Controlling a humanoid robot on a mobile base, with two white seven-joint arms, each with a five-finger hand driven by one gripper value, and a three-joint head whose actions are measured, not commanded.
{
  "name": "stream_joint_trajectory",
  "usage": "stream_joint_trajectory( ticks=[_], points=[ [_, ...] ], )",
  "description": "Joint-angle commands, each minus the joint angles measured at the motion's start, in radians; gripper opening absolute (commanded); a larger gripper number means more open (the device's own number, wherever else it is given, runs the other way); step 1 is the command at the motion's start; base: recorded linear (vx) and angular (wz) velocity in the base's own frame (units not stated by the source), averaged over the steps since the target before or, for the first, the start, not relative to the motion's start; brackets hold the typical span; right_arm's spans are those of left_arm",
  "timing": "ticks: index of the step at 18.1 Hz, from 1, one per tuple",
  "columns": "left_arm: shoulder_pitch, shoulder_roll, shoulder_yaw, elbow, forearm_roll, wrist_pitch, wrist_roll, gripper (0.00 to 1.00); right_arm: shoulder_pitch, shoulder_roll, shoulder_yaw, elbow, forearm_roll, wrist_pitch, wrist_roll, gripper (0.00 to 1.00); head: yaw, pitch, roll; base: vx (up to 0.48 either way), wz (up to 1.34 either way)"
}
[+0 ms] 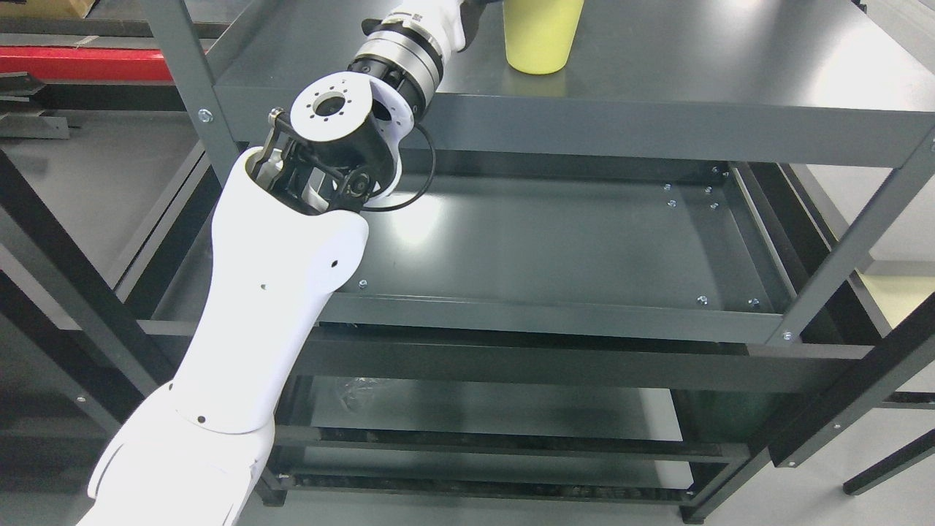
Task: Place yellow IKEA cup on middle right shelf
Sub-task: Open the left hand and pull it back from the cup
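The left arm (pixel 277 277) is raised from the lower left and stretched over the front edge of the top shelf (pixel 657 73), where the yellow cup (pixel 540 36) is stood upright (the hand's grip cannot be told, being cut off above).

yellow cup (pixel 543 35) upright on top shelf (pixel 657 80), left arm (pixel 270 292) reaching beside it

Matt yellow plastic cup (pixel 542 36), smooth grey metal shelf (pixel 657 66), glossy white plastic arm (pixel 270 292).
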Motion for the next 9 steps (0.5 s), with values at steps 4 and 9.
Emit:
stream_joint_trajectory(
  ticks=[4,9],
  points=[
    [0.021,0.017,0.072,-0.188,0.001,-0.028,-0.06,0.99,0.014,-0.017,0.017,0.0,-0.025,0.0,0.001,0.99,0.0,0.0,0.0,0.0,0.0],
    [0.064,0.017,0.138,-0.235,0.09,-0.026,-0.322,0.99,0.014,-0.017,0.017,0.0,-0.025,0.0,0.001,0.99,0.0,0.0,0.0,0.0,0.0]
  ],
)
